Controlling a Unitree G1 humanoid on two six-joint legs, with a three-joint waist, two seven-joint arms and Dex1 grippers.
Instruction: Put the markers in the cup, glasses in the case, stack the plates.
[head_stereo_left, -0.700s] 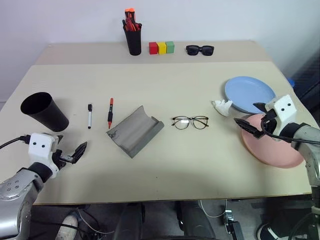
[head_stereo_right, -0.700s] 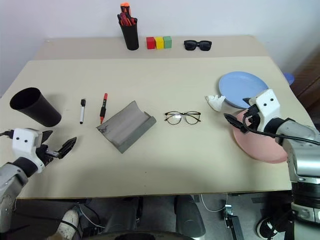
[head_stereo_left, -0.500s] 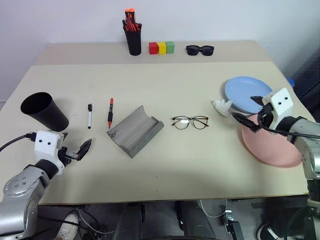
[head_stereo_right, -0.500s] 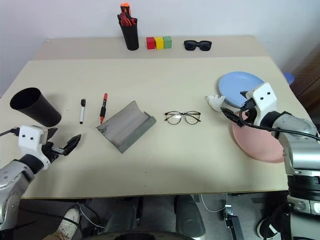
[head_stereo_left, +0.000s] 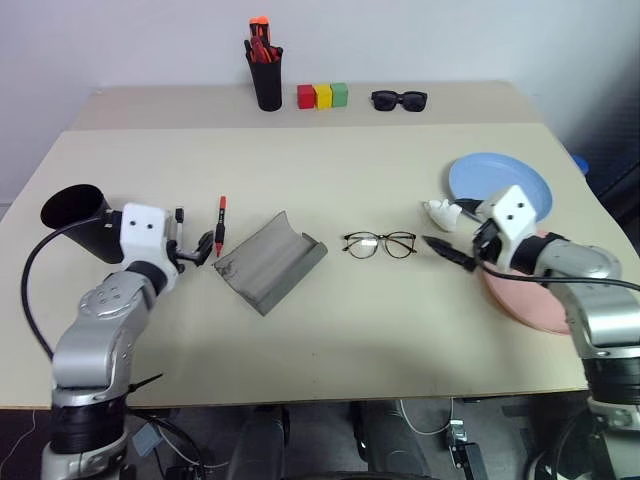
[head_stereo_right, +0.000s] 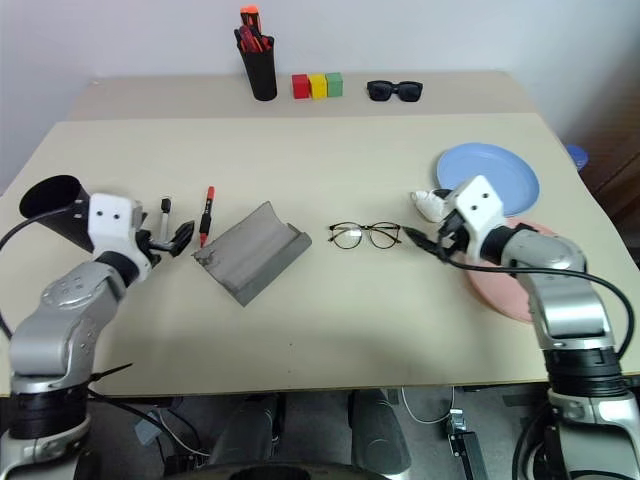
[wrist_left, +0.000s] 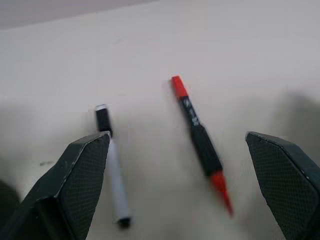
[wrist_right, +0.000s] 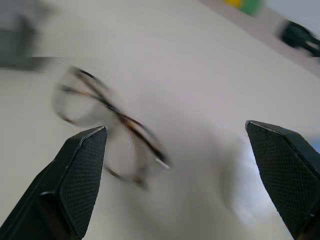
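Both grippers are spread and empty: the left gripper (head_stereo_left: 196, 250) nears the two markers (wrist_left: 197, 145) lying close together, risking a scattering nudge; the right gripper (head_stereo_left: 447, 253) could bend the glasses (head_stereo_left: 380, 244) on the counter (head_stereo_left: 350, 330)

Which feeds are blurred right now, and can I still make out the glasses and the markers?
Right wrist view: smeared by motion, the glasses show as a ghosted outline. Left wrist view: slightly soft, but both markers read clearly between the open left gripper fingers. Head views: sharp and evenly lit, with soft shadows under the case.
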